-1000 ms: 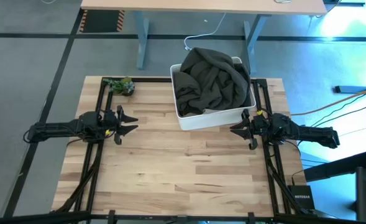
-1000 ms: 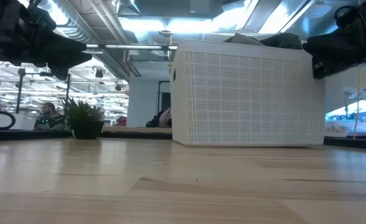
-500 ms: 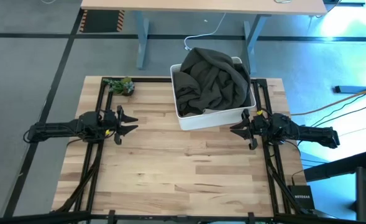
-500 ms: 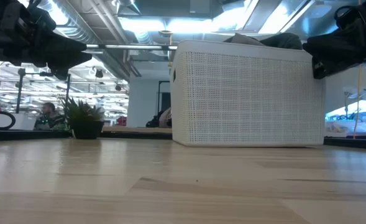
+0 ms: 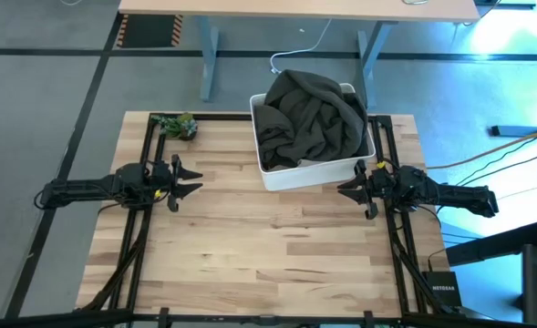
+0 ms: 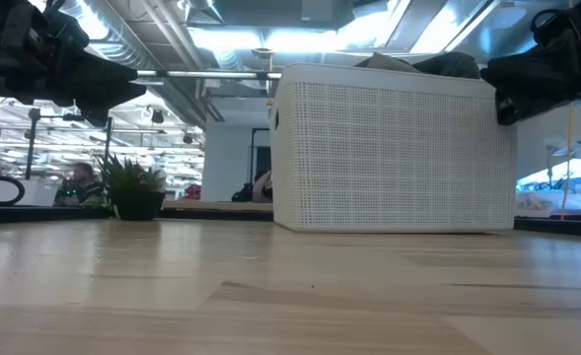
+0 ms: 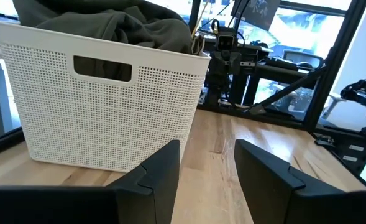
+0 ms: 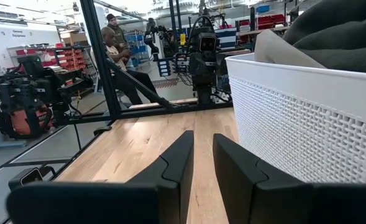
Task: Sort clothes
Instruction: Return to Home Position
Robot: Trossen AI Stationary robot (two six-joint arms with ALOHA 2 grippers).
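Note:
A heap of olive-green clothes (image 5: 306, 114) fills the white bin (image 5: 315, 173) at the table's far right and rises above its rim. It also shows in the left wrist view (image 7: 114, 25) and the right wrist view (image 8: 338, 34), where a pale beige edge (image 8: 276, 50) lies under it. My left gripper (image 5: 195, 180) hovers open over the table's left side, pointing across the table past the bin's near side. My right gripper (image 5: 344, 189) hovers just in front of the bin's near right corner, open by a narrow gap (image 8: 204, 146). Both are empty.
A small green plant clump (image 5: 179, 126) sits at the far left corner. Black frame rails (image 5: 145, 237) run along the table's left and right sides. Bare wood (image 5: 268, 246) lies between the arms and toward the near edge. People sit in the room beyond (image 8: 117, 43).

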